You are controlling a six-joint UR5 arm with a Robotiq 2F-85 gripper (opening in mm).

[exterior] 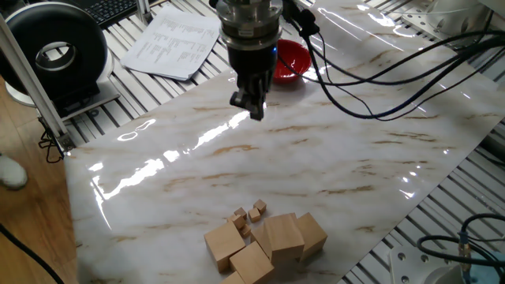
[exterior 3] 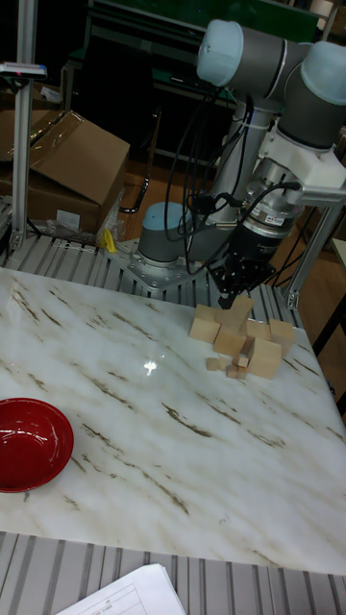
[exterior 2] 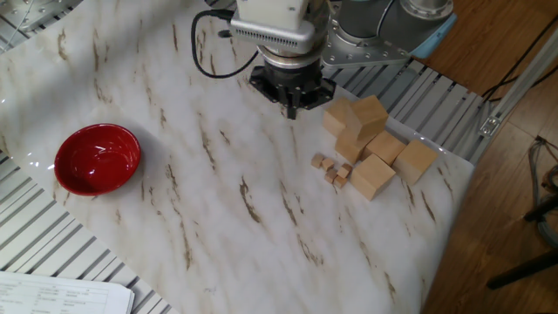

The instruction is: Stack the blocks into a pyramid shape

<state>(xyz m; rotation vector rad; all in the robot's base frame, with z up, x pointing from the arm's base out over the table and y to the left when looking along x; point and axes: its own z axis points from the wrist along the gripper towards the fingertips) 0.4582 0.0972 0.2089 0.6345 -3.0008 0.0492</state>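
Observation:
Several large tan blocks (exterior 2: 373,177) lie bunched near one corner of the marble table, and one of them (exterior 2: 369,113) rests on top of others. The same cluster (exterior: 272,237) shows at the near edge in one fixed view and under the arm as blocks (exterior 3: 262,357) in the tall view. No tidy pyramid shape shows. My gripper (exterior 2: 292,109) hangs above the table just beside the cluster, fingers together and pointing down, holding nothing. In one fixed view the gripper (exterior: 252,109) is far from the blocks; in the tall view the gripper (exterior 3: 228,300) is just above them.
A few tiny wooden cubes (exterior 2: 332,168) lie against the cluster. A red bowl (exterior 2: 98,157) stands at the opposite side of the table. Papers (exterior: 173,43) and a black round device (exterior: 55,55) lie beyond the table edge. Black cables (exterior: 379,75) trail from the arm.

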